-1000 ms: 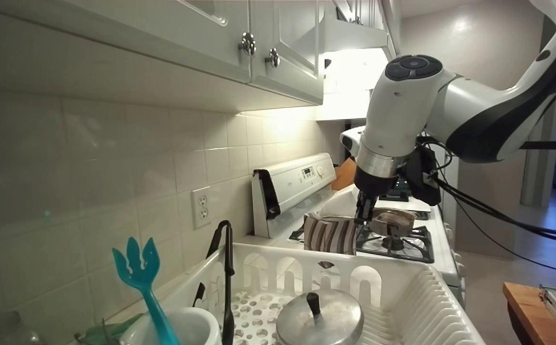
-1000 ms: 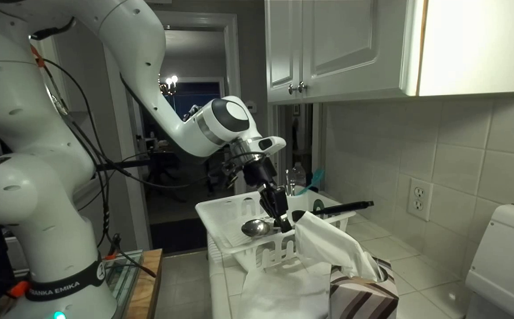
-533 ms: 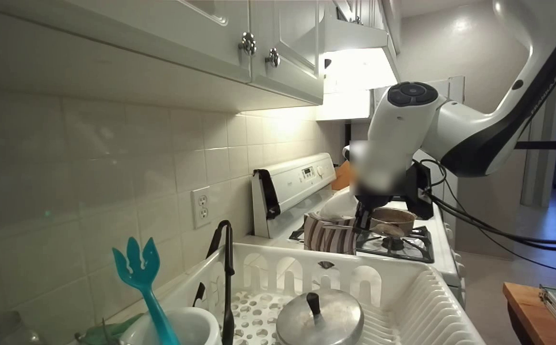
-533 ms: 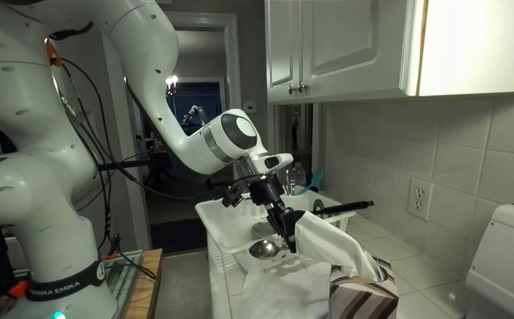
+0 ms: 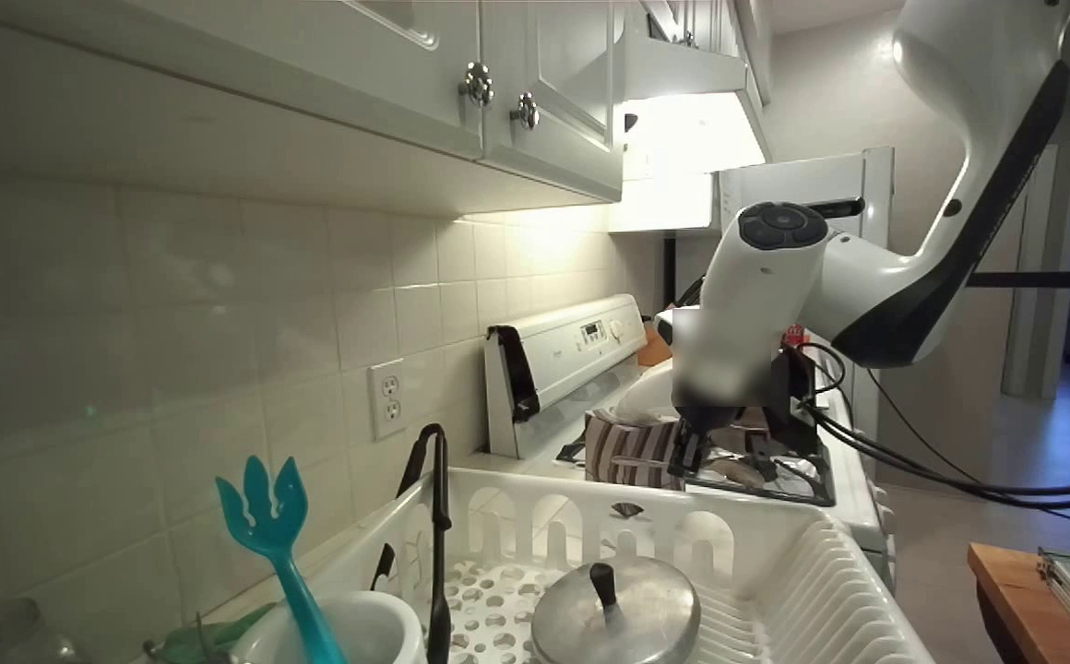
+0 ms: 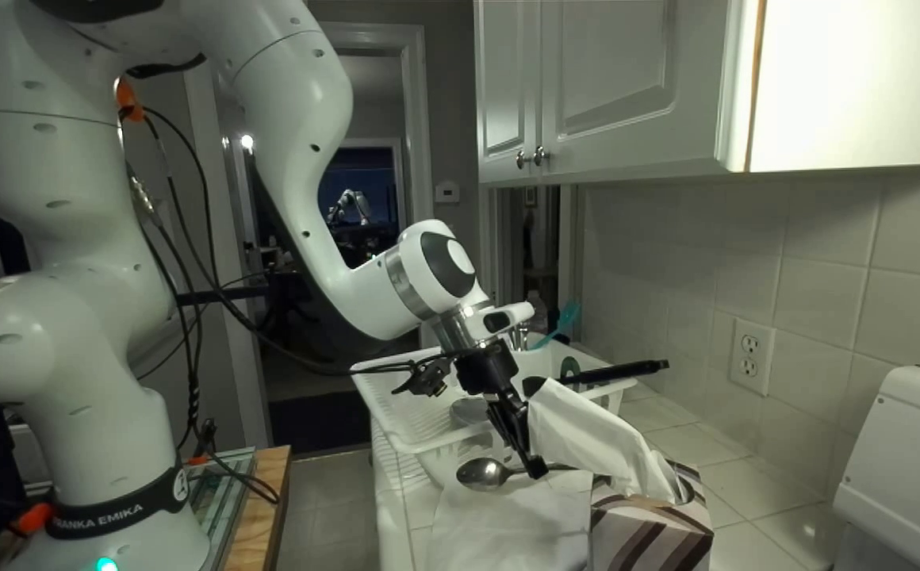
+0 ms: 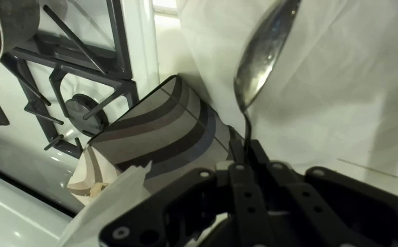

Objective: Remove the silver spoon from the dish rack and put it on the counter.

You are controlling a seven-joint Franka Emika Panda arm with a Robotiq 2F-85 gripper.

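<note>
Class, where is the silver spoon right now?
In an exterior view, the silver spoon is below the picture's centre, its handle gripped by the tool, over the white sheet, left of the striped tissue box.

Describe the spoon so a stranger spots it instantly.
In an exterior view, find the white dish rack, then the striped tissue box in front. Beside that box, the jaws grip the spoon; it's shiny metal, unlike the box or the white sheet beneath.
</note>
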